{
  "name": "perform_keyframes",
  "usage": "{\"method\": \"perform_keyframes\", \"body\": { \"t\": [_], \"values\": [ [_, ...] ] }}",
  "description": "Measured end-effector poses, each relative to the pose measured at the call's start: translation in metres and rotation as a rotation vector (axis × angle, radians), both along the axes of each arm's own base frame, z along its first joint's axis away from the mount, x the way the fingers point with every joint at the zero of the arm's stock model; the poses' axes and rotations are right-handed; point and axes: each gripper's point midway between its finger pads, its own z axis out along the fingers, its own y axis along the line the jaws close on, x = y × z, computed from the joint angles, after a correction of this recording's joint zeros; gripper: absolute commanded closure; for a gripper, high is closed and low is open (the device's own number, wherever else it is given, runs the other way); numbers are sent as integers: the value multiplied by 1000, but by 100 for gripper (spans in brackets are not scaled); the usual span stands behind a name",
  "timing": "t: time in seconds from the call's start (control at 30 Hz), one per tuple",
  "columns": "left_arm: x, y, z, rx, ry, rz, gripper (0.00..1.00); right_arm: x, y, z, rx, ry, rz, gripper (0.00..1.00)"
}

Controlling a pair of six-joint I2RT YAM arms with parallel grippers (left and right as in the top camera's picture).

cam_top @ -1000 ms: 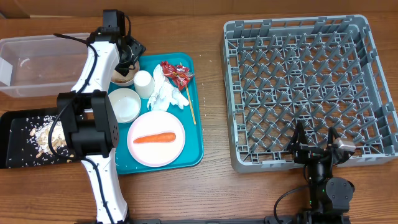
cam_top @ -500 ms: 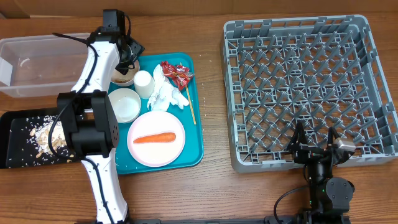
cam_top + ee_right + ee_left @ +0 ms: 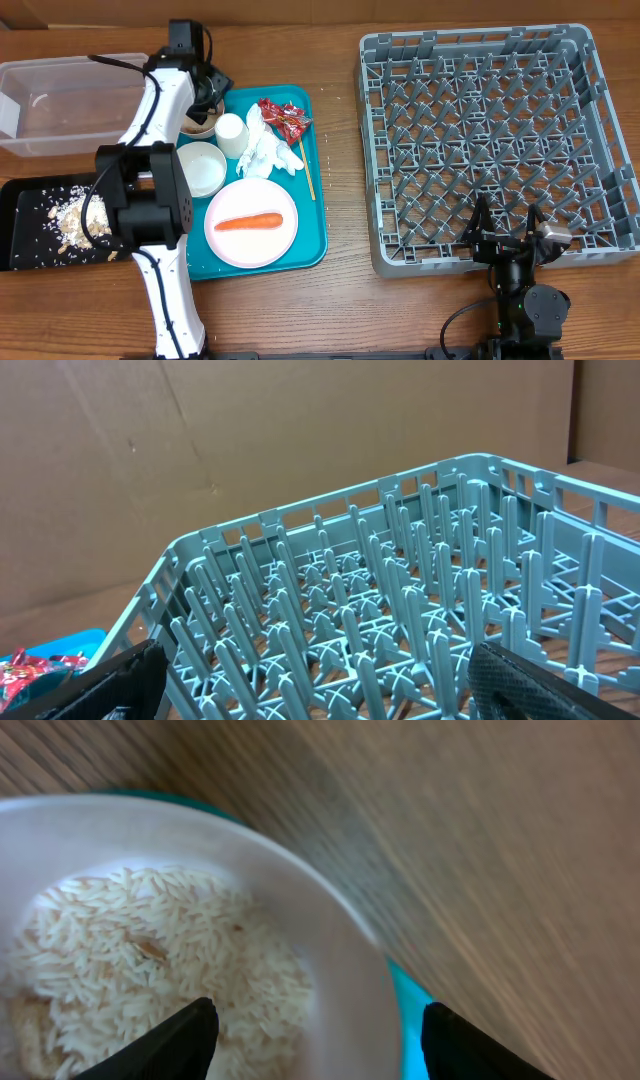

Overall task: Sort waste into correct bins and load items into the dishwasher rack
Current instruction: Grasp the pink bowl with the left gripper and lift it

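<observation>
A white bowl of rice [image 3: 194, 126] sits at the back left corner of the teal tray [image 3: 318, 215]. My left gripper [image 3: 204, 98] is open over it. In the left wrist view the gripper [image 3: 315, 1020] straddles the rim of the rice bowl [image 3: 150, 950], one finger over the rice and one outside over the tray [image 3: 410, 1010]. The tray also holds a white cup [image 3: 231, 133], an empty white bowl [image 3: 200, 167], a plate [image 3: 225, 245] with a carrot [image 3: 248, 222], crumpled tissue [image 3: 266, 152], a red wrapper [image 3: 285, 118] and a wooden stick [image 3: 309, 172]. My right gripper [image 3: 505, 232] is open and empty at the front edge of the grey dishwasher rack [image 3: 490, 130].
A clear plastic bin [image 3: 60, 100] stands at the back left. A black bin [image 3: 30, 200] holding rice scraps lies in front of it. The rack fills the right wrist view [image 3: 400, 620], where the red wrapper [image 3: 35, 665] shows at the lower left.
My left gripper has come down slightly over the rice bowl. The right arm has not moved.
</observation>
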Motion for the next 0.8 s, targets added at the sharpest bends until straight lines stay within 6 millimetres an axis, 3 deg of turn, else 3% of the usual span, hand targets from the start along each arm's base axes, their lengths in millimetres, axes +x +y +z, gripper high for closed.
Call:
{"method": "perform_keyframes", "body": {
  "t": [0.2,0.47,0.8],
  "values": [
    [-1,1,-4,3,8,2,48,0,0,0,0,0,0,0],
    [-5,1,-4,7,31,-3,56,0,0,0,0,0,0,0],
    [4,-2,18,19,1,-33,70,0,0,0,0,0,-1,0]
  ]
}}
